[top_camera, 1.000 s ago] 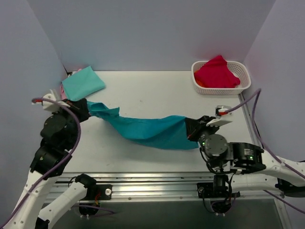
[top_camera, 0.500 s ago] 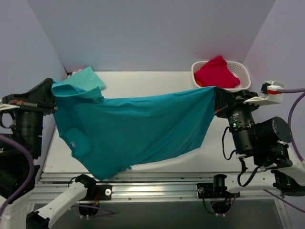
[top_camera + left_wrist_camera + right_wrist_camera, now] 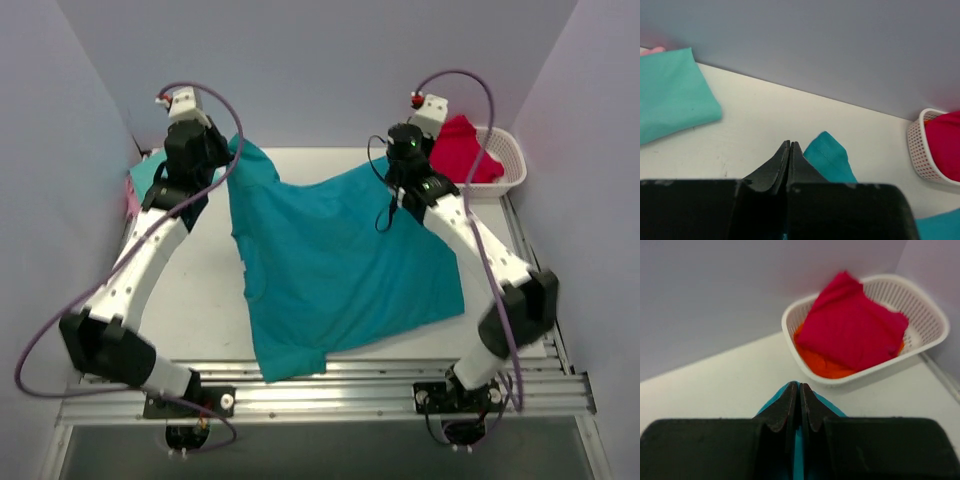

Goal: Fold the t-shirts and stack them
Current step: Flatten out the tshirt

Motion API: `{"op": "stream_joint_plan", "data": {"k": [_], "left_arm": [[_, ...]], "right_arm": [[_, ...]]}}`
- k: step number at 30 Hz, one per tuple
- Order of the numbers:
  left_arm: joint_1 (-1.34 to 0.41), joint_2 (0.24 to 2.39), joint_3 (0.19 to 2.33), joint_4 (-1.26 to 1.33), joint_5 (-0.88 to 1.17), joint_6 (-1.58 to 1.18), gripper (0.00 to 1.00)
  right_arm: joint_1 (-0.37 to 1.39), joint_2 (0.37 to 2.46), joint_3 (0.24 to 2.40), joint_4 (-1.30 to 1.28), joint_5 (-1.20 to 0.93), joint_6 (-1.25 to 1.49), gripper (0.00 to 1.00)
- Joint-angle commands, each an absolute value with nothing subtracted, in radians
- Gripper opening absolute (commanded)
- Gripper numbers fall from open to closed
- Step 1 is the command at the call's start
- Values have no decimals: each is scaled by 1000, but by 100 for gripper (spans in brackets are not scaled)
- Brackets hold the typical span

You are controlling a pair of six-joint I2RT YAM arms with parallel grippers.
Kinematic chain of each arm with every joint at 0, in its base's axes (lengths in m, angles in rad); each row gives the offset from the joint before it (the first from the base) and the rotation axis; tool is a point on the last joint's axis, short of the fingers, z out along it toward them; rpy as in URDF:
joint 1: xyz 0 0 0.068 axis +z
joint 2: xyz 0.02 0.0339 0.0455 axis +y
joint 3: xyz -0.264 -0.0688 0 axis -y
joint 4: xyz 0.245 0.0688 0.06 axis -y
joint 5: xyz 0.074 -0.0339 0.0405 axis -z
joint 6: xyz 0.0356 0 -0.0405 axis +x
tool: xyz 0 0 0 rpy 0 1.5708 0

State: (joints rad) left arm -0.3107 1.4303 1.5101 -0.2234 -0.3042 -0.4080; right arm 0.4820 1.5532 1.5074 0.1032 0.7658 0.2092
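The deep teal t-shirt [image 3: 340,270] is held spread out above the table, its near hem hanging past the front edge. My left gripper [image 3: 218,158] is shut on its far left corner, and teal cloth [image 3: 830,157] shows beside the closed fingers [image 3: 782,160]. My right gripper [image 3: 400,170] is shut on its far right corner, with teal cloth [image 3: 835,409] around the closed fingers [image 3: 812,410]. The folded mint-green shirt [image 3: 150,175] lies at the far left, partly behind my left arm; it also shows in the left wrist view [image 3: 670,95]. A pink edge [image 3: 131,195] shows under it.
A white mesh basket [image 3: 510,165] stands at the far right holding a red cloth [image 3: 465,148] over an orange one [image 3: 825,365]. The basket [image 3: 860,377] is just beyond my right gripper. Grey walls close the back and both sides.
Both arms have swung to the far side of the table. The teal shirt, held stretched in the air before, is still held up over the table.
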Motion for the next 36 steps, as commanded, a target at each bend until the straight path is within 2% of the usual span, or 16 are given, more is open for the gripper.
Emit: {"op": "stream_joint_plan", "data": {"k": [1, 2, 6, 9, 10, 17, 20, 23, 24, 25, 26, 27, 28, 29, 32, 36], "left_arm": [[-241, 1604, 1500, -48, -201, -449, 2], [-229, 1655, 1512, -40, -189, -452, 2], [-192, 1912, 1618, 58, -130, -422, 2], [-178, 2127, 1808, 17, -86, -396, 2], [-173, 2237, 1941, 2, -77, -390, 2], [-144, 2666, 2561, -261, 0, -379, 2], [-135, 2758, 2681, -281, 20, -371, 2], [-121, 2780, 2678, -238, 28, -379, 3], [-112, 2780, 2675, -226, 23, -379, 10], [-109, 2780, 2669, -215, 23, -377, 44], [-104, 2778, 2666, -204, 25, -373, 70], [-95, 2770, 2666, -193, 12, -368, 90], [-91, 2761, 2665, -189, 9, -368, 95], [-87, 2751, 2663, -183, -3, -364, 94], [-74, 2674, 2637, -175, -93, -359, 94], [-67, 2412, 2472, -112, -187, -347, 94]], "right_arm": [[407, 1731, 1468, 135, 540, 362, 0], [388, 1846, 1501, 146, 525, 385, 0], [327, 2095, 1635, 187, 464, 406, 0], [305, 2247, 1783, 170, 446, 414, 0], [301, 2311, 1822, 161, 440, 411, 0], [275, 2514, 2117, 121, 433, 397, 0], [270, 2565, 2189, 138, 437, 399, 0], [264, 2588, 2220, 169, 448, 403, 2], [262, 2595, 2226, 170, 462, 403, 7], [261, 2597, 2238, 169, 477, 410, 18], [259, 2597, 2241, 170, 495, 408, 54], [259, 2594, 2243, 170, 508, 410, 70], [259, 2592, 2250, 166, 518, 405, 84], [259, 2588, 2253, 164, 528, 403, 100], [264, 2554, 2250, 146, 589, 388, 100], [273, 2441, 2153, 149, 681, 368, 100]]}}
